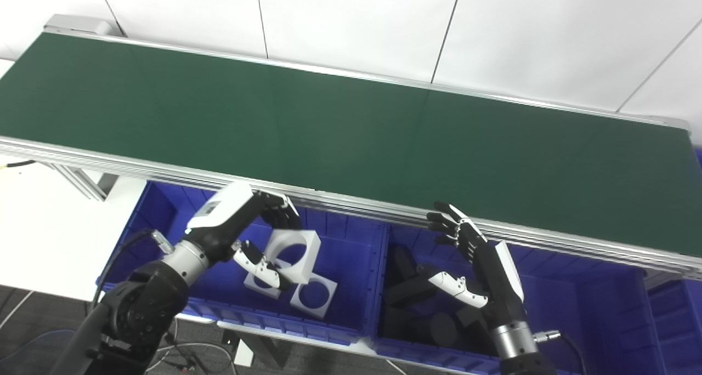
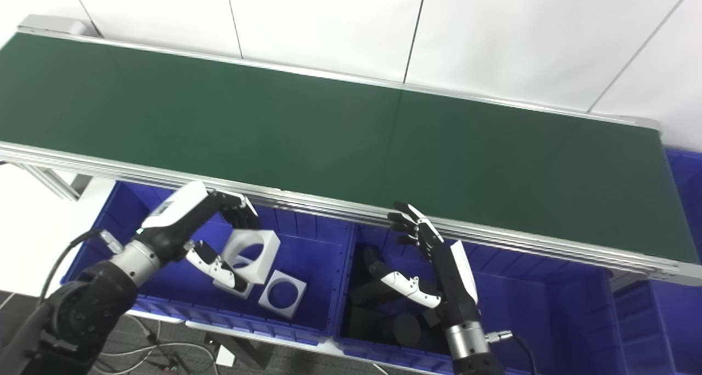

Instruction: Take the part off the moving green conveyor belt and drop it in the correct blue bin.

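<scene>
White part (image 1: pixel 293 254) pinched in left hand (image 1: pixel 249 227) over left bin (image 1: pixel 351 265); right hand (image 1: pixel 471 260) upright, fingers spread.

Conveyor belt (image 1: pixel 351 128) runs across, beyond both robot hands, nothing on it. Two bins sit side by side below its near edge. Left robot hand (image 1: pixel 249 227) is over the left bin (image 1: pixel 340 331), closed on a square part with a round hole (image 1: pixel 293 254), tilted, above the bin floor. More such parts (image 1: pixel 313 294) lie on the floor under and just right of that robot hand. Right robot hand (image 1: pixel 471 260) is over the right bin (image 1: pixel 576 309), fingers spread, holding nothing; cylindrical parts (image 1: pixel 439 328) lie in that bin to its left.
</scene>
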`<state>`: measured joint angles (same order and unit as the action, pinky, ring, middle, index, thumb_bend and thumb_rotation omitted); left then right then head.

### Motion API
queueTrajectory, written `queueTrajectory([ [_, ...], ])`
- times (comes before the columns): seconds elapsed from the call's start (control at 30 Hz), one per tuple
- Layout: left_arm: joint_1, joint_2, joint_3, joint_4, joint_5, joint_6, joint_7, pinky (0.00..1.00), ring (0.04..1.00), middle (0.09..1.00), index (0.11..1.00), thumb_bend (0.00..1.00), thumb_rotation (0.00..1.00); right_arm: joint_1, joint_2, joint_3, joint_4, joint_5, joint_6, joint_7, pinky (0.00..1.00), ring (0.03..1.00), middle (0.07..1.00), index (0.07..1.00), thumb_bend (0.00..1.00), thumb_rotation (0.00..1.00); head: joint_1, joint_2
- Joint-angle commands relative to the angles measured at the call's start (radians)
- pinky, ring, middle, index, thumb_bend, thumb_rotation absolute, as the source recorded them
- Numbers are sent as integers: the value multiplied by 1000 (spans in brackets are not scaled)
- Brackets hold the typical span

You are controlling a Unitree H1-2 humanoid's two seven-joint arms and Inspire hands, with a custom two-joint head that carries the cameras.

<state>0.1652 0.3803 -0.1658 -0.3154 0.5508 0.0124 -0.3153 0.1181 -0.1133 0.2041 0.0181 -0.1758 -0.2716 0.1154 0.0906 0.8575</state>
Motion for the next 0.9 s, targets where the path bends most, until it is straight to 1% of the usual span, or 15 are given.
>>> queueTrajectory([
  [0.0, -18, 15, -18, 18, 28, -58, 36, 611, 510, 447, 513, 522, 0, -5, 4, -7, -30, 9, -4, -3, 717, 784, 805, 864, 750, 506, 0, 1],
  [0.1, -35, 18, -51, 69, 78, -81, 44, 608, 507, 450, 513, 523, 0, -5, 4, -9, -27, 8, -12, -4, 715, 783, 806, 867, 744, 507, 3, -1],
  [0.23, -51, 22, -102, 109, 186, -86, 63, 621, 516, 449, 512, 523, 0, -3, 5, -12, -30, 13, -7, -3, 718, 784, 807, 866, 748, 510, 5, -5],
  [0.3, -55, 28, -125, 126, 242, -101, 84, 648, 538, 466, 506, 523, 0, -4, 5, -12, -28, 14, -8, -3, 716, 783, 806, 865, 751, 508, 6, -6],
  [0.37, -55, 26, -138, 138, 276, -109, 105, 683, 560, 478, 499, 523, 0, -5, 4, -12, -26, 13, -10, -2, 715, 783, 806, 866, 751, 505, 7, -7],
  [0.5, -56, 21, -147, 159, 300, -123, 139, 701, 569, 476, 499, 524, 0, -6, 3, -11, -21, 14, -15, 0, 713, 782, 806, 865, 748, 499, 9, -11],
  [0.8, -63, 10, -152, 177, 328, -127, 175, 687, 574, 472, 502, 523, 0, -3, 4, -10, -20, 11, -13, -1, 714, 784, 810, 866, 752, 501, 3, -22],
  [0.87, -63, 8, -151, 183, 335, -130, 192, 679, 571, 472, 503, 523, 0, -2, 5, -10, -18, 11, -16, -2, 713, 783, 809, 866, 753, 500, 0, -23],
])
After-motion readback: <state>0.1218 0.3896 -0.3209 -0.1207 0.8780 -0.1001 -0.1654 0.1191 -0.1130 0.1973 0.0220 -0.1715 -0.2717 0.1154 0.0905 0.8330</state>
